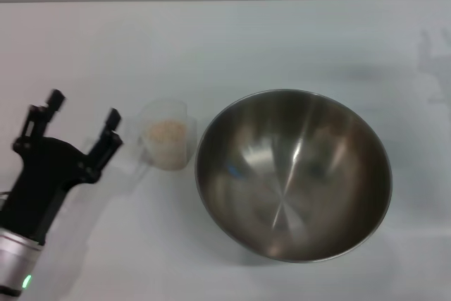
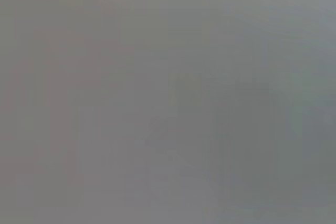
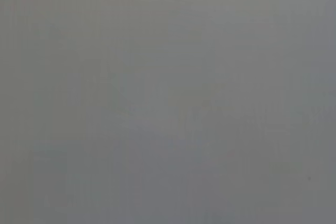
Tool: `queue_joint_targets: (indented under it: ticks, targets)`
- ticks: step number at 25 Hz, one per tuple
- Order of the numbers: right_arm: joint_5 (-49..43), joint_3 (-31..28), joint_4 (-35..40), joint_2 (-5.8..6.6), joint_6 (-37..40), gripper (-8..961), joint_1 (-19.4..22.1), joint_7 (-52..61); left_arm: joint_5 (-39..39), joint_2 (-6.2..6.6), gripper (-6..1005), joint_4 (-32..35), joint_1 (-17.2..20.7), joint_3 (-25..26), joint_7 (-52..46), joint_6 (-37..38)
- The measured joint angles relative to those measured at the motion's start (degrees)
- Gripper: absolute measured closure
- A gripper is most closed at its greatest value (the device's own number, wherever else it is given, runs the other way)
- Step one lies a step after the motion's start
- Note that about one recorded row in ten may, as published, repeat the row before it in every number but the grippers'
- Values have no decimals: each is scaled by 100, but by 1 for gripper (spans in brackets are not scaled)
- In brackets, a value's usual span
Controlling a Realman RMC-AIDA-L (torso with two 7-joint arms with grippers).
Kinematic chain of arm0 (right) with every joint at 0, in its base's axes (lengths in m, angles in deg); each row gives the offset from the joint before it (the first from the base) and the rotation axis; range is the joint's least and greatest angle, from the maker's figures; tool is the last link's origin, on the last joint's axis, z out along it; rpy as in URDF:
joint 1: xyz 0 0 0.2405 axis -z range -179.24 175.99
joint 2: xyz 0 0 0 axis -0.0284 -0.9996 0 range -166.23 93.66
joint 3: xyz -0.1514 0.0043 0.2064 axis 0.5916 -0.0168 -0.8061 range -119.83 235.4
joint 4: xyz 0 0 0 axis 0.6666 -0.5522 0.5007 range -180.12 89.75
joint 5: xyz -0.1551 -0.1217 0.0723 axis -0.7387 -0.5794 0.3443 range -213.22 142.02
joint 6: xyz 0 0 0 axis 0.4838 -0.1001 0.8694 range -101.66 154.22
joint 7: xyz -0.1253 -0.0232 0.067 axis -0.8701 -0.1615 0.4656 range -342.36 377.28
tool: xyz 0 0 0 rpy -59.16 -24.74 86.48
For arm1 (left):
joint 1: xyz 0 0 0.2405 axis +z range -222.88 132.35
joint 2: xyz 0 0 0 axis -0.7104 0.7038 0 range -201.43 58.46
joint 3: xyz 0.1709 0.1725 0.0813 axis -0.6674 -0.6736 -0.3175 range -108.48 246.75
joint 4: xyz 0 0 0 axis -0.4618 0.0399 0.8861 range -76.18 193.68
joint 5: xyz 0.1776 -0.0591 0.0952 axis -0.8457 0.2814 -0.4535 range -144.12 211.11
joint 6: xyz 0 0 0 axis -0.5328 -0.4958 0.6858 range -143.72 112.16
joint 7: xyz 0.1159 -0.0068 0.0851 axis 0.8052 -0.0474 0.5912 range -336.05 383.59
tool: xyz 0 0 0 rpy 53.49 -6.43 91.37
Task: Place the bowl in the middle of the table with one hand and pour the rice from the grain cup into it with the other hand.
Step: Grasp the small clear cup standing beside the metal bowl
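The bowl (image 1: 292, 174) sits on the white worktop (image 1: 225, 40), right of centre, its rim close to the near edge of the head view. The cup (image 1: 167, 135) stands upright just beside the bowl's left rim, with rice (image 1: 166, 132) inside. The left pincer (image 1: 83, 121) is released, fingers spread, just left of the cup and apart from it. Bare worktop stretches behind both. Both wrist views show only featureless grey.
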Motion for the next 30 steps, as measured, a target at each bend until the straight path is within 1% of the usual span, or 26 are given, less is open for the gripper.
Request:
queue_joint_targets:
  ticks: [7, 21, 30]
  targets:
    - [11, 1, -10, 1, -52, 591, -19, -5, 4, -12, 223, -35, -159, -36, 0, -823]
    - [12, -45, -135, -13, -59, 591, -42, -6, 45, 9, 227, 55, -209, -8, 9, -1100]
    - [3, -52, -137, -18, -58, 592, -51, -5, 45, -4, 230, 86, -344, 5, 37, -1565]
